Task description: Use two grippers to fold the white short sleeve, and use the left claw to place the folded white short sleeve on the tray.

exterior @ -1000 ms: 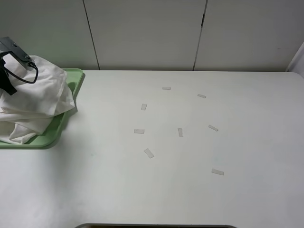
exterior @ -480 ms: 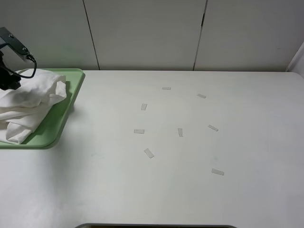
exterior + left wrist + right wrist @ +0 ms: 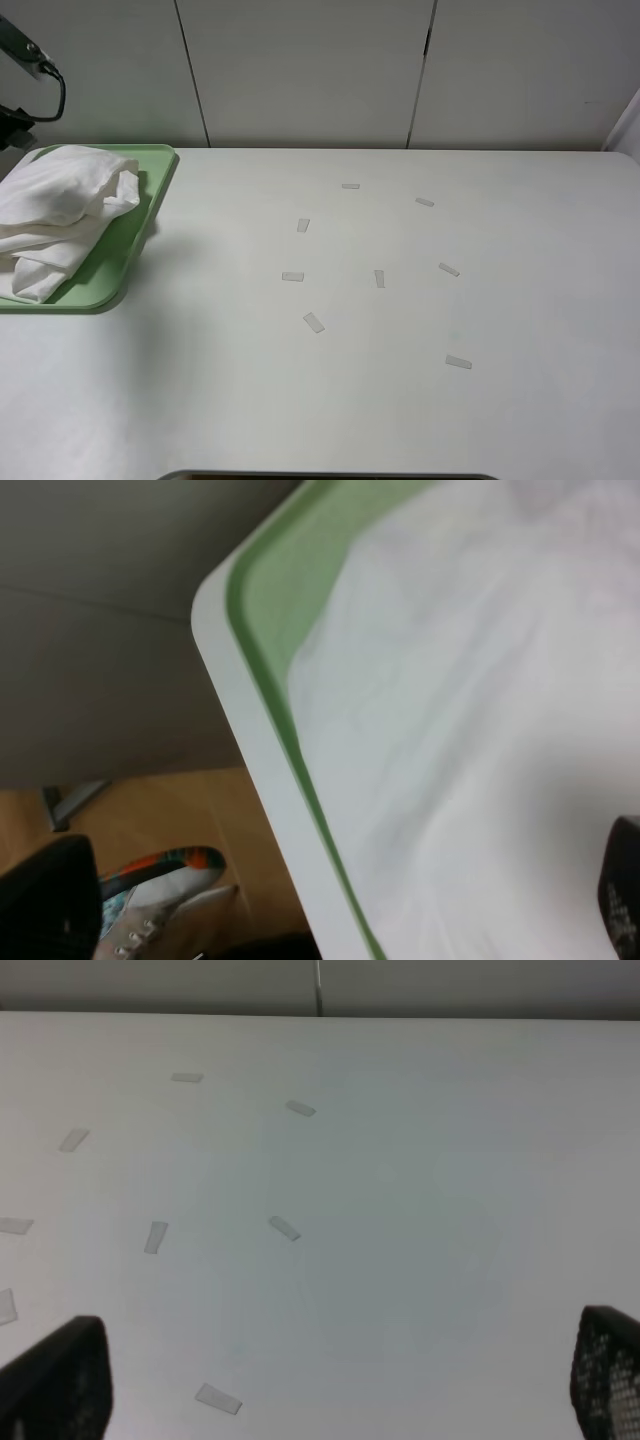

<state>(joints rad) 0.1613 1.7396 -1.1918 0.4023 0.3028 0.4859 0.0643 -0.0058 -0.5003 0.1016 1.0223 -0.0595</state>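
Exterior high camera: elevated, facing down over the whole tabletop [image 3: 400,400] toward the rear wall. Left wrist camera: close above the tray [image 3: 262,630] at the tabletop's edge. Right wrist camera: raised, sharing the tape strips [image 3: 284,1228] with the exterior view.

white short sleeve [image 3: 55,215]: plain white cloth, loosely folded, rumpled, heaped on the tray; covers most of it, lying inside its near edge | tray [image 3: 150,205]: pale green, low rim, rounded corners; far-left table corner
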